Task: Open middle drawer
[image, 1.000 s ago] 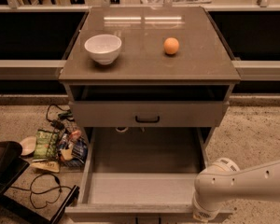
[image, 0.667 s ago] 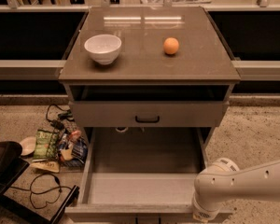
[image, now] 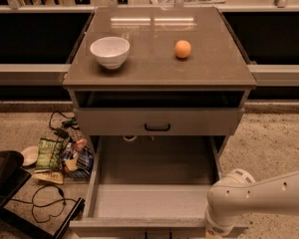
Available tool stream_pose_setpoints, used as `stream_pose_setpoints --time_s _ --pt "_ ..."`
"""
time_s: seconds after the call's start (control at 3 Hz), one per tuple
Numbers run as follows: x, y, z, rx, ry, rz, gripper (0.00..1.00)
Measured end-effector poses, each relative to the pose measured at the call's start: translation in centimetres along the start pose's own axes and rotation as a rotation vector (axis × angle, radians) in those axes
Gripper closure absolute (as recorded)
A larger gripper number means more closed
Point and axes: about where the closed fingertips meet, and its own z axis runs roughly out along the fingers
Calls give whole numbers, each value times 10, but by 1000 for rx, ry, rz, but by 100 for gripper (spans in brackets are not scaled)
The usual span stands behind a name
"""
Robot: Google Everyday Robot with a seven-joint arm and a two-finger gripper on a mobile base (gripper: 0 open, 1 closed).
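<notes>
"Two drawers show; which one is out?"
"The middle drawer [image: 154, 183]. Its long tray juts forward under the taller-fronted drawer [image: 189, 121]."
"And the gripper?"
"It's hidden below the bottom edge, so its state can't be told. The white arm [image: 249, 198] bends down by the front right corner, likely reaching the handle."

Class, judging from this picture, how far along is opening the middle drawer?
Done: the middle drawer is pulled far out. In hand: the arm reaches by its front right corner; the gripper is out of view below the frame. Left: apparently only letting go and withdrawing.
</notes>
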Motion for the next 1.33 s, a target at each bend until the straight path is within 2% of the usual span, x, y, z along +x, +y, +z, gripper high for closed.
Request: stream_pose_setpoints --time_s 0.33,0.67,1.0,1.33 --pt "0 0 0 -1 1 0 4" --pt "1 1 0 -1 1 0 0" --pt "2 -6 -19 23 -26 -16 0" --pt "21 -20 -89 76 -57 8 0"
